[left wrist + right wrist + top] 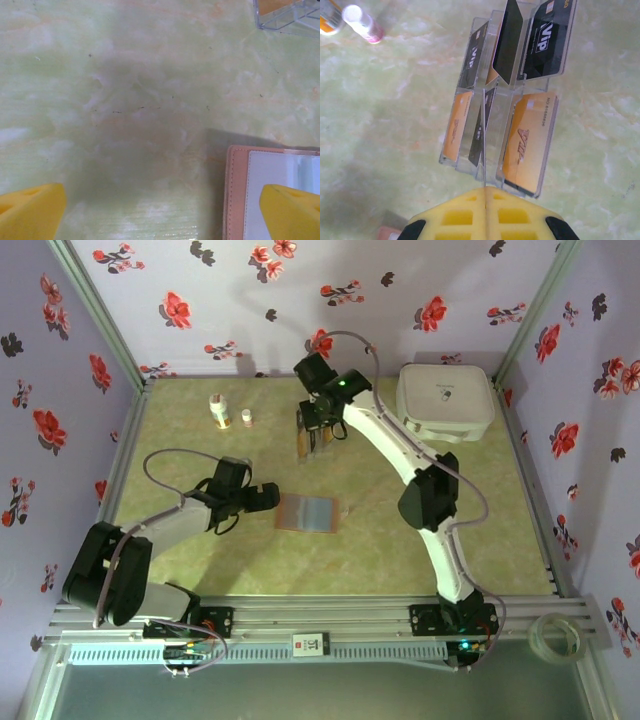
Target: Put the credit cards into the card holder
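Both arms are built from white-shelled links between black joint housings. The left arm [150, 530] has a bulky black shoulder block and a thin grey cable [160, 456] in a loose loop. The right arm [400, 455] has a round black elbow housing, a second grey cable [358, 337] and a green indicator light [341, 383] on the black wrist body. Thin coloured wires [190, 648] run at the left base. The left gripper [162, 212] and right gripper [485, 192] have bright yellow fingers [460, 217] with rectangular recesses and black mounts behind.
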Robot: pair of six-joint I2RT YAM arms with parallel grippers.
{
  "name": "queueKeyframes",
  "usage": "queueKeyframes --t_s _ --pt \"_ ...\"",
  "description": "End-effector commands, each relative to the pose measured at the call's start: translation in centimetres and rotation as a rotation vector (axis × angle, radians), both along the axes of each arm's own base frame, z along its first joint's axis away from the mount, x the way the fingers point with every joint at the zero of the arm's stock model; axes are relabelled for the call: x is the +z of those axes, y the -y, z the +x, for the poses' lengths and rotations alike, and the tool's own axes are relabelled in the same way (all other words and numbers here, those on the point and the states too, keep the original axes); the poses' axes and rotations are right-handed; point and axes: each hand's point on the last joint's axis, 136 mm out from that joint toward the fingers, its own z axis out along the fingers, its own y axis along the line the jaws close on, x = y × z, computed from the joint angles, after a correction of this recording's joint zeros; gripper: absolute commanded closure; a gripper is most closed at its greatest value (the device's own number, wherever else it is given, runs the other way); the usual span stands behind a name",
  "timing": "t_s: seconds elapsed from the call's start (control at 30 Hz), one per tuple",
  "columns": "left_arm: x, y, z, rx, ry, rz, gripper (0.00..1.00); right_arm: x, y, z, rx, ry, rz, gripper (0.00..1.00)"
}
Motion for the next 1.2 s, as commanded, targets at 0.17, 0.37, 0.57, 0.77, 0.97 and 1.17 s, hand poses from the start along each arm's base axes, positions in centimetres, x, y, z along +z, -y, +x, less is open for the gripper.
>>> queueKeyframes --t_s 0.17,0.37,0.57,0.77,0.97,1.17 --pt "0.8 1.7 -1.1 -0.065 -0.009 -0.003 0.00 5.1 0.7 -3.0 -0.013 0.066 0.170 1.00" --pt "0.8 3.3 -2.0 -0.098 -0.012 -0.005 0.00 5.6 2.8 -5.7 -0.020 0.080 0.209 1.00" --pt "0.0 4.5 -2.8 -0.102 -0.022 0.001 0.00 5.0 5.3 -8.1 -0.034 0.092 0.221 1.00" --pt "-0.8 6.0 -3.3 -0.107 -0.023 0.001 0.00 3.7 8.1 -10.0 -0.069 0.085 0.247 1.00" --pt "-1.2 7.8 -3.7 -0.122 -0.024 0.009 0.00 1.9 10.6 -11.0 -0.112 0.054 0.299 1.00" --pt "-1.1 8.9 -4.3 -0.129 -0.021 0.011 0.00 0.7 11.7 -11.4 -0.130 0.036 0.317 1.00"
